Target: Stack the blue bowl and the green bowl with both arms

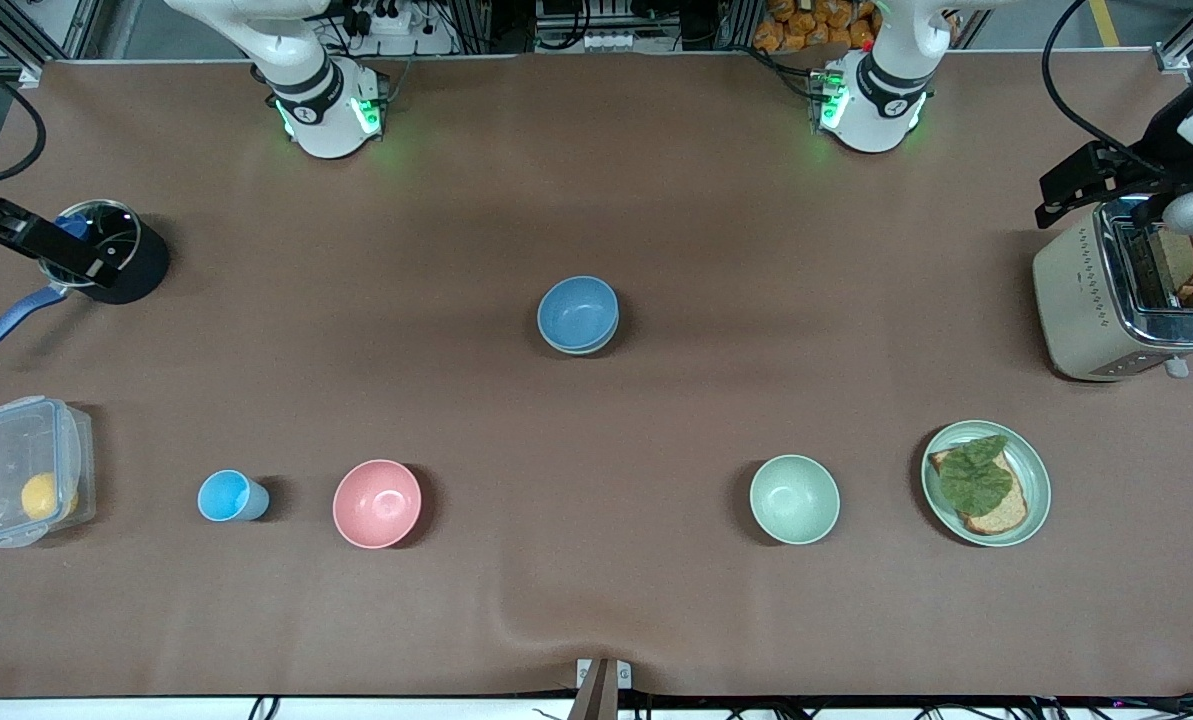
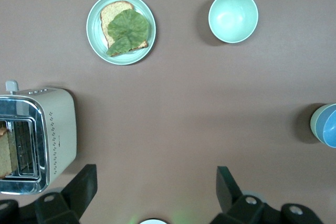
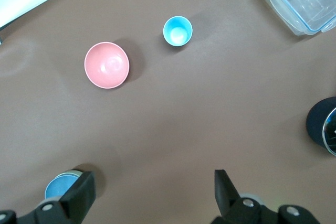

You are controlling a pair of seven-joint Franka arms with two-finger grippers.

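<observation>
With no legible writing, blue bowl (image 1: pixel 577 311) nests in green bowl (image 2: pixel 314 124).

Left end effector (image 2: pixel 156 182) and right end effector (image 3: pixel 153 190) both hover, fingers spread

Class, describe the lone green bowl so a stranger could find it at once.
Start at the toaster at the left arm's end of the table. Nearer the front camera sits a green plate with bread; beside it is the green bowl, deeper and empty.

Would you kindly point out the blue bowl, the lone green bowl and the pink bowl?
blue bowl (image 1: pixel 577 311), front view, inner floor.
green bowl (image 1: pixel 794 498), front view, inner floor.
pink bowl (image 1: pixel 377 503), front view, inner floor.
</observation>
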